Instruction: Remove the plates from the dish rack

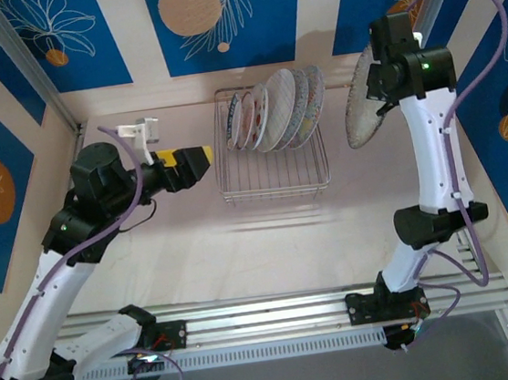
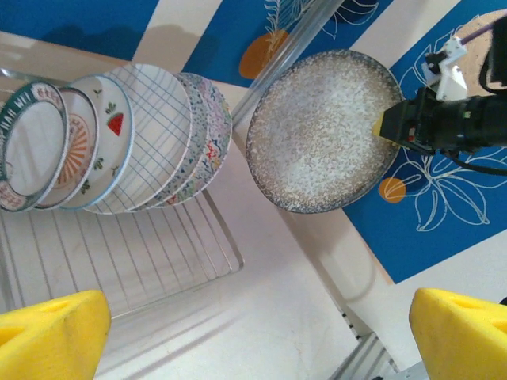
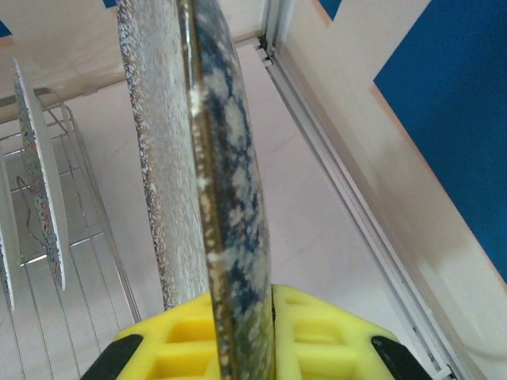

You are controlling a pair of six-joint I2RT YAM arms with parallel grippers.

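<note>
Just right of the left hand (image 1: pixel 198 162), whose yellow fingers stand wide apart with nothing between them, the rectangular silver wire dish rack (image 1: pixel 272 186) sits on the pale counter (image 1: pixel 243 255). A row of round patterned ceramic plates (image 1: pixel 272 110) stands tilted in its slots. Further right, beyond the rack, the right hand (image 2: pixel 388 127) is clamped on the rim of a round speckled grey ceramic plate (image 2: pixel 321 131), held on edge and apart from the rack.
</note>
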